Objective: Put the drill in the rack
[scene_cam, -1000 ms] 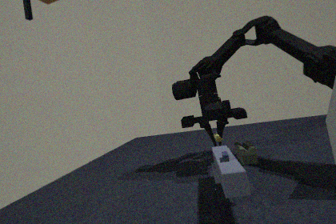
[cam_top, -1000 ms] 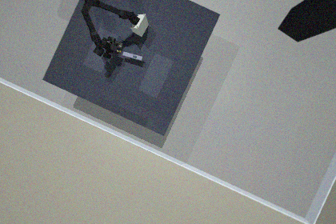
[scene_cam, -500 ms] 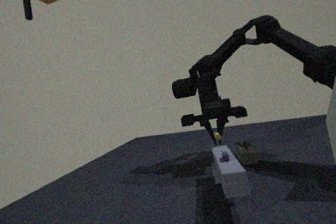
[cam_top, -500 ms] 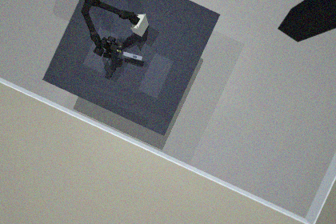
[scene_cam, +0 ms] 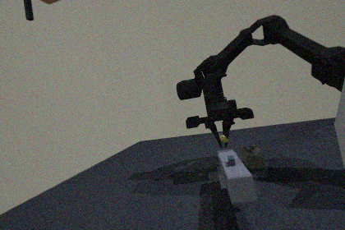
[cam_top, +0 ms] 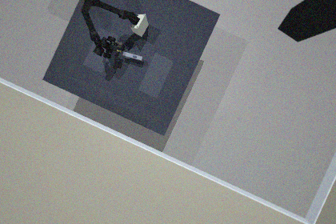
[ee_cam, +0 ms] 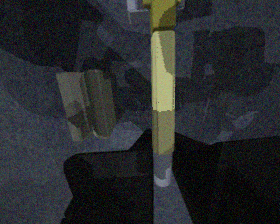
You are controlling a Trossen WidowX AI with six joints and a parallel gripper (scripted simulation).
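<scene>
We see the slim yellow drill bit (ee_cam: pixel 163 90) lying level, clamped between the fingers of our black parallel-jaw gripper (scene_cam: pixel 222 134), one end toward the pale grey block (scene_cam: pixel 236 173) with the small dark key (scene_cam: pixel 231 162) on top. At about one o'clock from the block in the exterior view sits the olive-grey slotted rack (scene_cam: pixel 252 155), on the dark blue table top (scene_cam: pixel 123 184).

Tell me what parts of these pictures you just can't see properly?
- Drill: in the wrist view one end is cut off by the picture's upper edge; in the top view it is too small to pick out.
- Gripper: shut on the drill, but its fingertips are dark and small in the exterior view.
- Key on the white block: too blurred to tell whether it is pressed down.
- Rack: dim and shadowed in the wrist view.
</scene>
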